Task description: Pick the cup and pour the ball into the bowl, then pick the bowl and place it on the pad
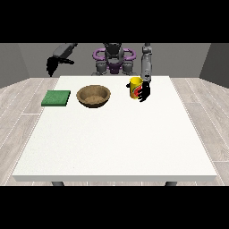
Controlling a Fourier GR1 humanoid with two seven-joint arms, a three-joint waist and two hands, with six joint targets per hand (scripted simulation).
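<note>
A yellow cup (135, 86) with a red mark stands upright on the white table (116, 138), right of centre at the back. The hand at the view's right (144, 92) is right beside the cup, its fingers curling around the cup's right side. No ball shows from here. A brown wooden bowl (93, 95) sits left of the cup. A green square pad (56, 98) lies flat near the table's left edge. The hand at the view's left (52, 66) hangs raised off the table's back left corner, fingers pointing down and holding nothing.
The robot's torso (113, 60) stands behind the table's far edge. The table's front half stretches wide and white towards the camera. Wooden floor surrounds the table.
</note>
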